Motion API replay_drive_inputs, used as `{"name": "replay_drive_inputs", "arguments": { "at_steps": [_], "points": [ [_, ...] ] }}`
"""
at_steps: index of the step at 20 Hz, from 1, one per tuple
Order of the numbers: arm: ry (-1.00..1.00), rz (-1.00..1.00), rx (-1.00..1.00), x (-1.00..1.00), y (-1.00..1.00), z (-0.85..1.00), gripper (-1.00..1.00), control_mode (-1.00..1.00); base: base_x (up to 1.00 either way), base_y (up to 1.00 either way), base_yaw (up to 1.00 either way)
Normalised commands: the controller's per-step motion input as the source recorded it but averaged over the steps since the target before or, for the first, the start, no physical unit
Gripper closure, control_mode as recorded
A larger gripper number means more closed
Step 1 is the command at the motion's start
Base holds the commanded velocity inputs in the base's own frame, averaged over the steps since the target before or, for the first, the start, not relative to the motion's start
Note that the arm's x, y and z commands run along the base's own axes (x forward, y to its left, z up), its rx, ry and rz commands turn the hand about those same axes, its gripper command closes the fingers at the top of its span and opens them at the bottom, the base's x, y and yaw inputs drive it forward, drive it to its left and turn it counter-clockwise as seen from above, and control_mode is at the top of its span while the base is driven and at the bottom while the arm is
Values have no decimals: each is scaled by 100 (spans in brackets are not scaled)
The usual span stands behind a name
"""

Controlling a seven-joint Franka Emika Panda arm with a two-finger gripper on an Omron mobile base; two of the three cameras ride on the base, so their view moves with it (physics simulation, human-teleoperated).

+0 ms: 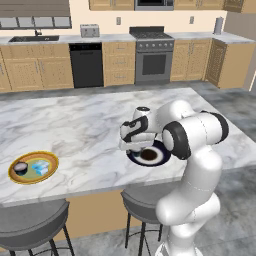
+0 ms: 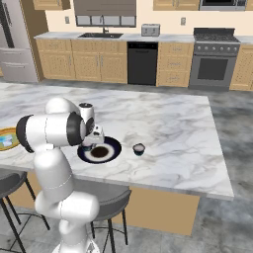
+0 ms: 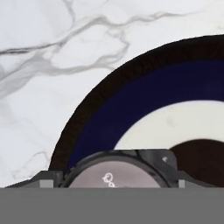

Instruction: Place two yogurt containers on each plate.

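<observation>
Over the marble bench (image 1: pixel 75 125), in the left base view, the gripper (image 1: pixel 134 148) hangs low at the far-left rim of the navy plate (image 1: pixel 157 156); far left, the yellow-rimmed plate (image 1: pixel 31 175) already carries a dark cup (image 1: pixel 20 167) and a light blue tub (image 1: pixel 41 167). In the right base view, a second pale-topped cup (image 2: pixel 139 148) stands on the bench just right of the navy plate (image 2: pixel 109 150). In the hand view, a round pale-lidded yogurt cup (image 3: pixel 116 175) sits clamped between the fingertips, above the plate's dark rim (image 3: pixel 87 109). I judge it best to shift slightly toward the brown centre, lower until the cup rests, then release, leaving room for the second.
</observation>
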Motion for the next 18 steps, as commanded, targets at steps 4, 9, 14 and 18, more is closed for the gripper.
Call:
{"name": "replay_drive_inputs", "arguments": {
  "at_steps": [4, 9, 14, 18],
  "points": [
    [0, 0, 0, 0, 0, 0, -100, -100, 0, 0, 0],
    [0, 0, 0, 0, -5, 9, -100, -100, 0, 0, 0],
    [4, 0, 0, 0, -27, 41, -100, -100, 0, 0, 0],
    [3, 0, 0, 0, -31, 43, -100, -100, 0, 0, 0]
  ]
}}
